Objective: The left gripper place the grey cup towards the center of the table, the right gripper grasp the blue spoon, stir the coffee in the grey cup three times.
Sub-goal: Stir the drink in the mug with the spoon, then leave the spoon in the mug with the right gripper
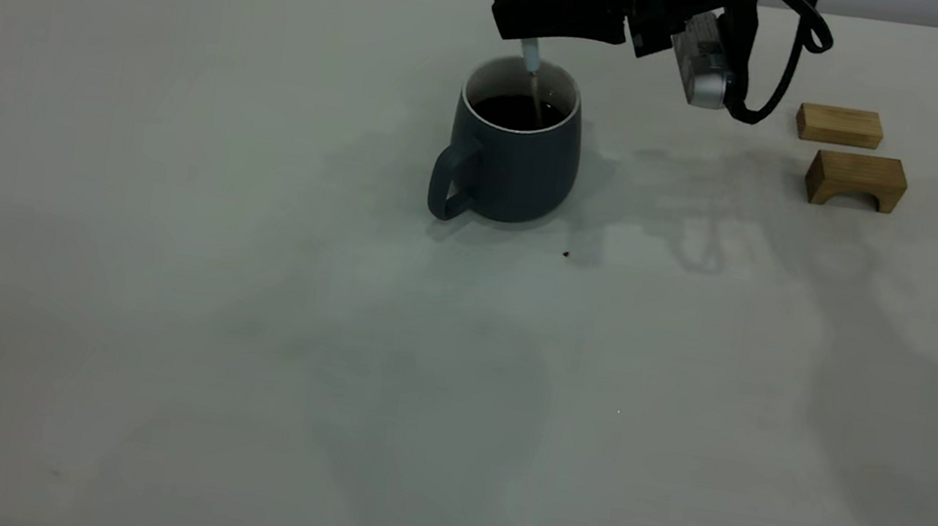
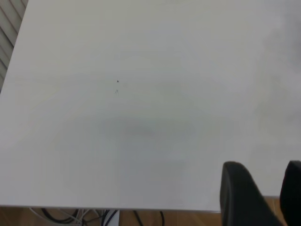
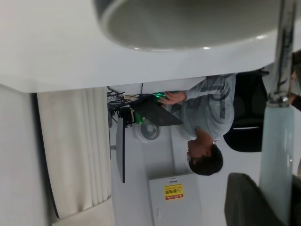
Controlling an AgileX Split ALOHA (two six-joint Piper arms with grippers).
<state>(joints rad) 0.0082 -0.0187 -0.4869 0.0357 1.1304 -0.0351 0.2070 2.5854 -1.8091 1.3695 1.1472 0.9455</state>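
My right claw (image 1: 528,22) is hanging just above the grey cup (image 1: 510,154), clamped tight on the blue spoon (image 1: 533,61) — pale handle pinched between the fingers, metal neck running down w/ the bowl dipping into the coffee (image 1: 516,111). Cup's sitting upright on the counter (image 1: 241,314) near the middle, toward the far side, handle pointing at the camera's near-left. A tiny dark speck (image 1: 566,255) is lying just in front of it. Two wooden blocks (image 1: 855,180) are resting well off to the right. My left claw (image 2: 261,197) is hanging parked over bare counter by its edge, fingers apart, gripping nothing. In the right wrist view, a person (image 3: 207,122) is sitting at a desk beyond the counter.
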